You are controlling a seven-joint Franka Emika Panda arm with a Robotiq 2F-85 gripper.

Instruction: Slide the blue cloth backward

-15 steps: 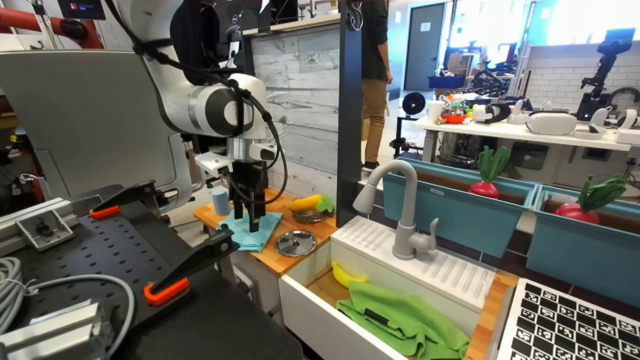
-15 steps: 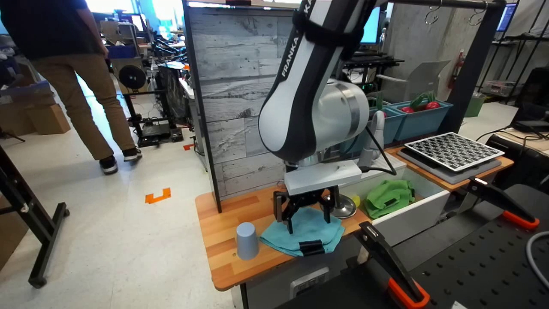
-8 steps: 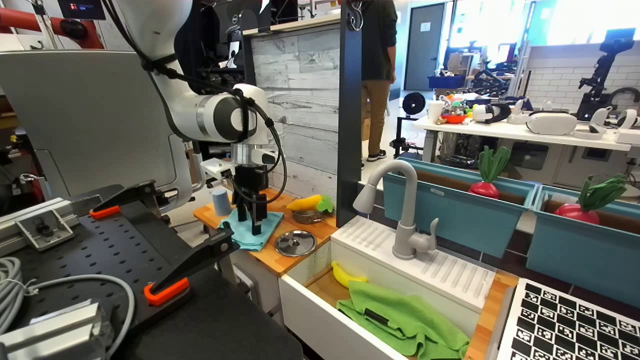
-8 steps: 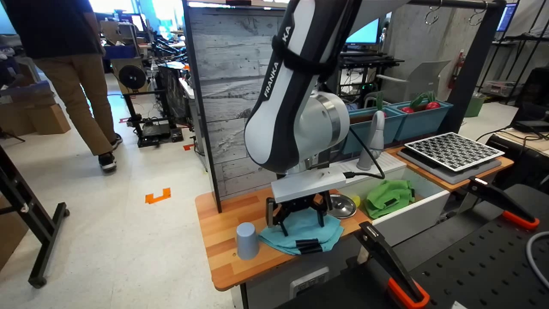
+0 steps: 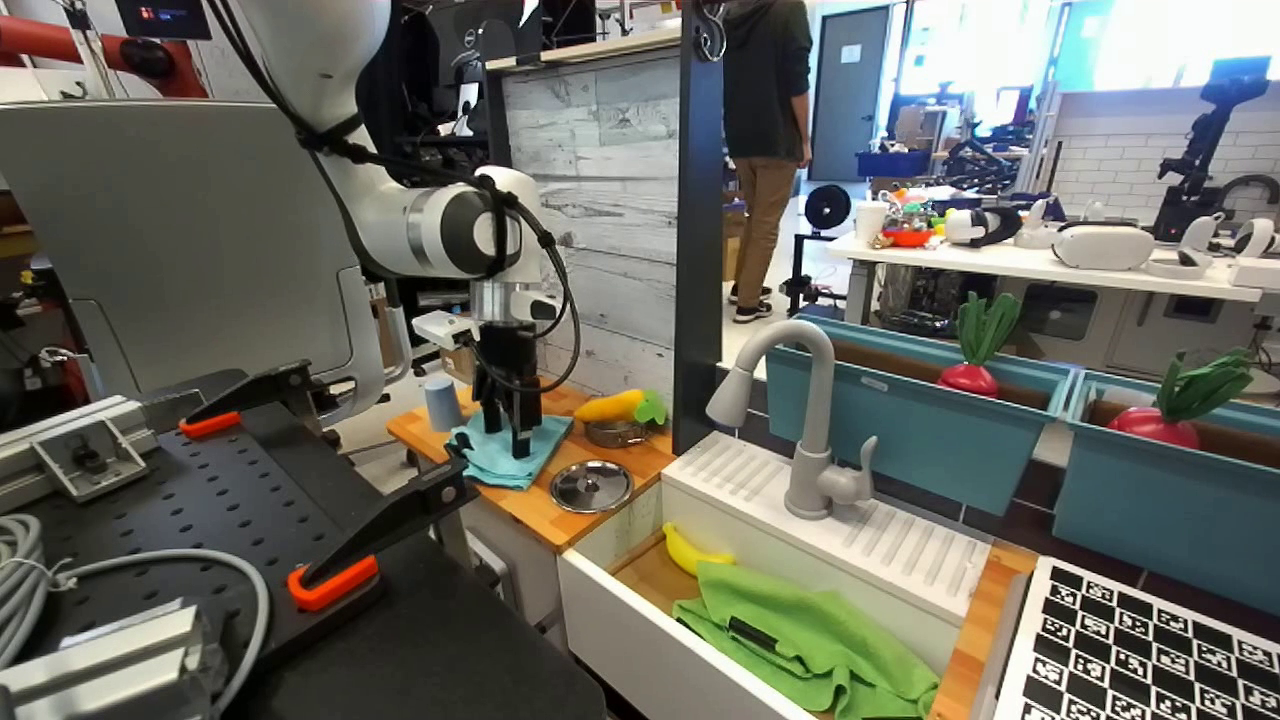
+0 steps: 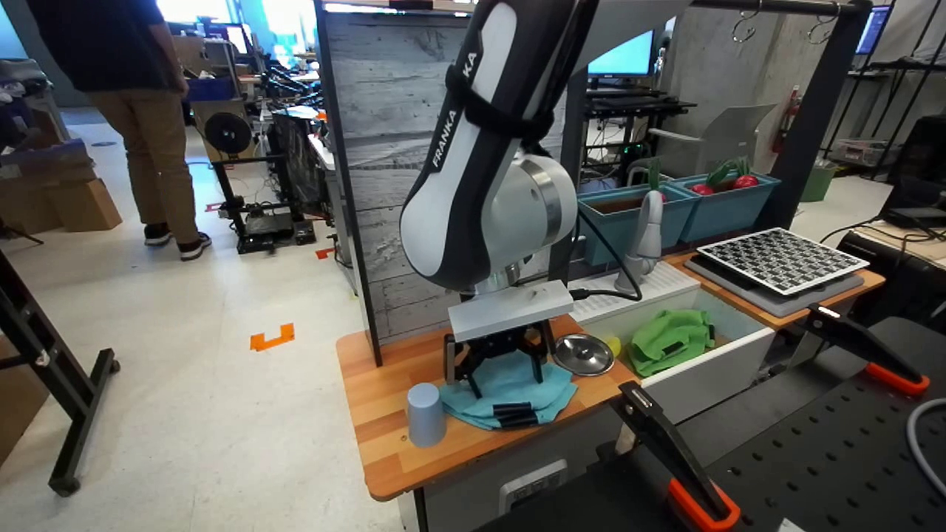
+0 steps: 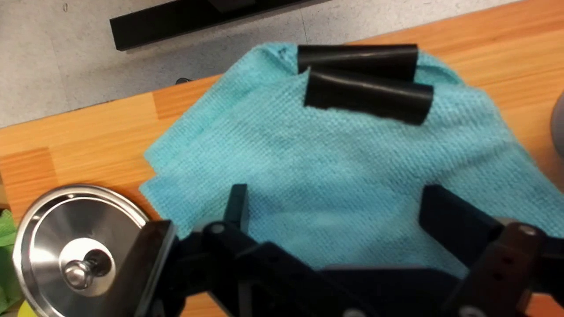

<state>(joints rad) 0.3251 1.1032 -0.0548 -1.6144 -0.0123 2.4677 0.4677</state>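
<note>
Spread wide, the pincer [image 7: 335, 193] stands along the bottom of the wrist view, one fingertip left of centre, the other well to the right, with the blue cloth [image 7: 326, 158] showing in the gap. Only this view gives the cloth's weave; at the frame's lower left the pincer covers part of a steel lid [image 7: 72, 240], which both exterior views show nearly whole. A yellow-orange object [image 5: 608, 407], with a metal pan [image 5: 615, 435] just below it, shows only in an exterior view, near the centre of the frame, as does the full curve of a banana [image 5: 690, 552], lower centre. In an exterior view black strips [image 6: 515, 415] sit along the cloth's lower edge; in the wrist view they lie near the top, right of centre.

Across the wrist view runs the cloth's long axis, from left of centre to the right edge, tilting slightly down to the right; the narrower, strip-bearing side points to the top.

On the wooden counter [image 6: 384, 399], the cloth lies beneath the fingers, spreading past both of them in the wrist view. Whether the fingertips touch it cannot be told.
</note>
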